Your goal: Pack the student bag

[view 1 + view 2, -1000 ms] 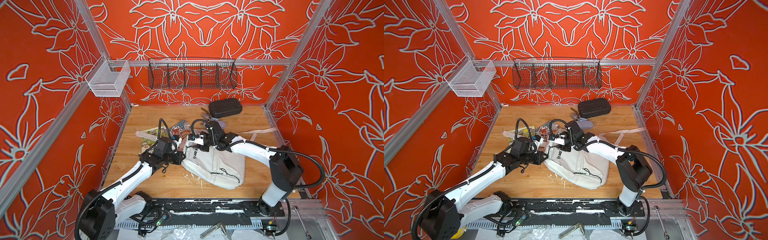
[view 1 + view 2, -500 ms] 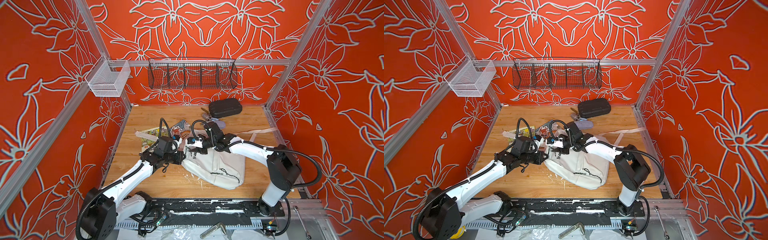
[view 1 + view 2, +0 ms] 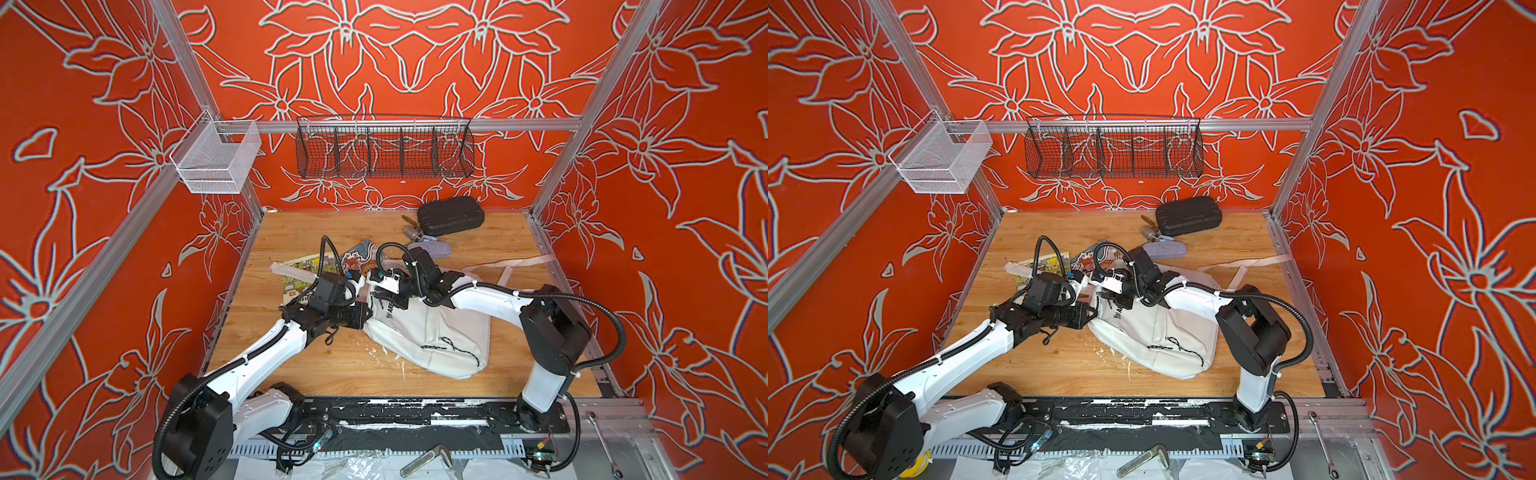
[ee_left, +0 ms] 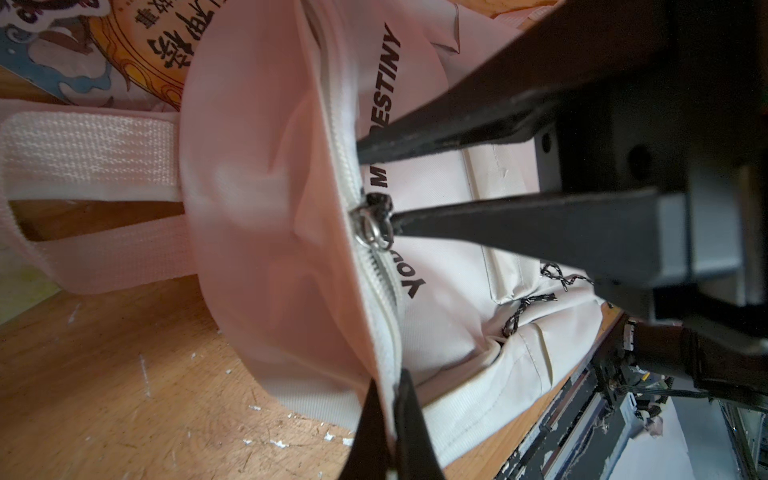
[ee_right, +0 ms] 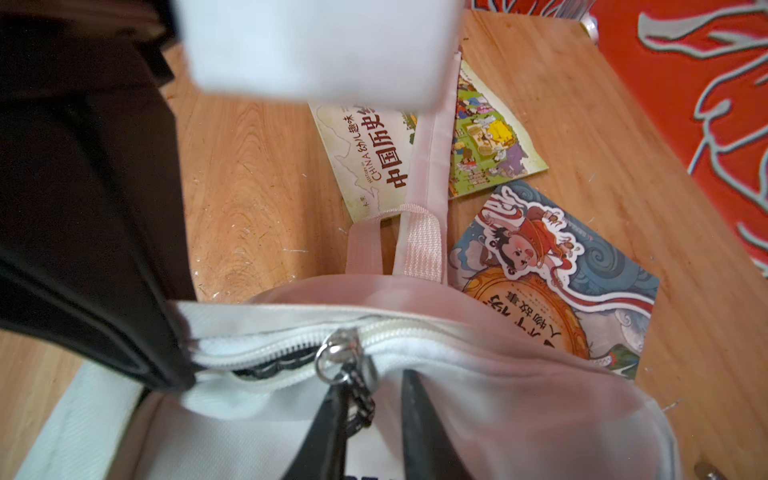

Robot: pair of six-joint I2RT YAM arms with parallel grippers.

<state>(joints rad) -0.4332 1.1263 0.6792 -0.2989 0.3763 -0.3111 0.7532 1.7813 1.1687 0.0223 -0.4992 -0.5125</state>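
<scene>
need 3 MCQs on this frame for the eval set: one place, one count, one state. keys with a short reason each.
1. Where does the black case lie?
A) by the back wall
B) at the front edge
C) under the left arm

2. How many picture books lie on the table?
A) one
B) two
C) four

3. The left gripper is:
A) open, holding nothing
B) shut on a book
C) shut on the student bag

Key:
1 A: it lies at the table's far end, below the red wall.
2 B: the right wrist view shows two covers past the bag's top.
3 C: its fingers pinch the bag's edge.
</scene>
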